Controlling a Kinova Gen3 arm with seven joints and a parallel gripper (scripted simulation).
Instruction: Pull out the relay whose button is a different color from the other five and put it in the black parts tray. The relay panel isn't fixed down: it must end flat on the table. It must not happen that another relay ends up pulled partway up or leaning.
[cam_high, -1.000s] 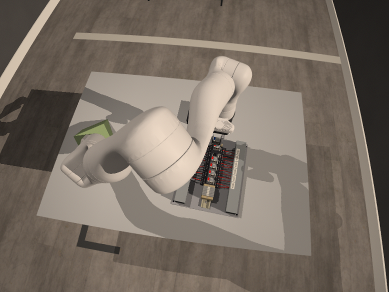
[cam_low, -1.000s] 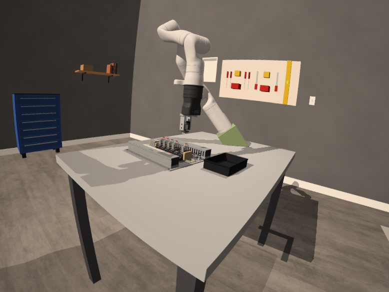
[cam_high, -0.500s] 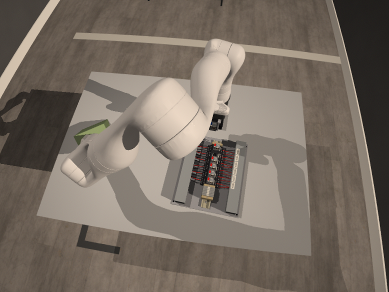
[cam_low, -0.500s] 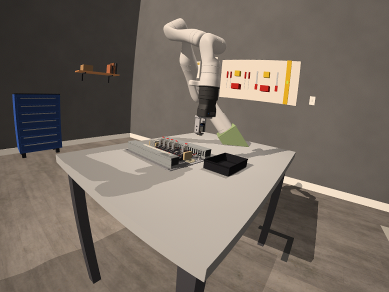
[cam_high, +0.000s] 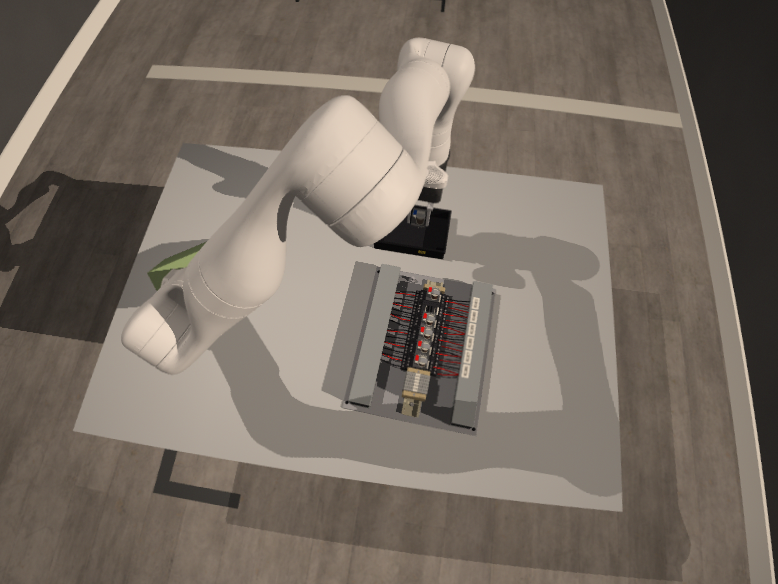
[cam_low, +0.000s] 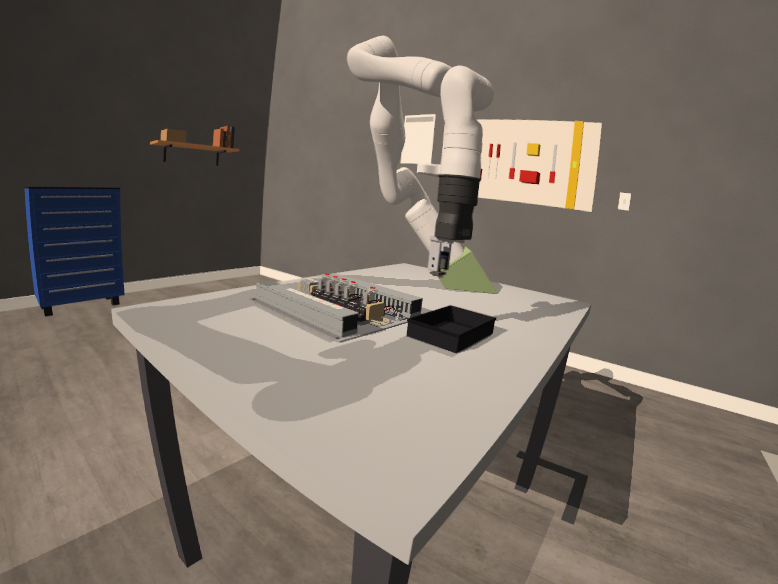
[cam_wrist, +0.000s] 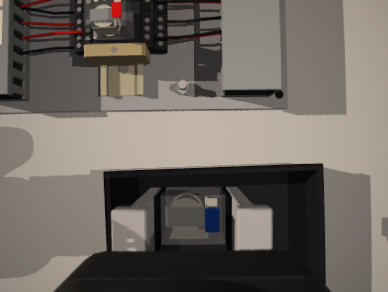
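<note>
My gripper (cam_high: 419, 216) (cam_low: 439, 260) (cam_wrist: 193, 209) is shut on the relay with the blue button (cam_high: 417, 217) (cam_low: 444, 258) (cam_wrist: 212, 220). The relay hangs above the black parts tray (cam_high: 408, 249) (cam_low: 436, 334) (cam_wrist: 306, 220), and in the wrist view it shows inside the tray's outline. The relay panel (cam_high: 371, 345) (cam_low: 301, 307) (cam_wrist: 252, 50) appears to lie flat on the table. Five relays with red buttons sit in its row, with an empty socket (cam_high: 431, 308) after the relay nearest the tray. The tray's back part is hidden by the arm in the top view.
The panel's edge lies close beside the tray, with a strip of table between them. Grey wire ducts run along both sides of the panel. The arm's green base mount (cam_high: 172, 267) (cam_low: 468, 276) stands at the table's far side in the exterior view.
</note>
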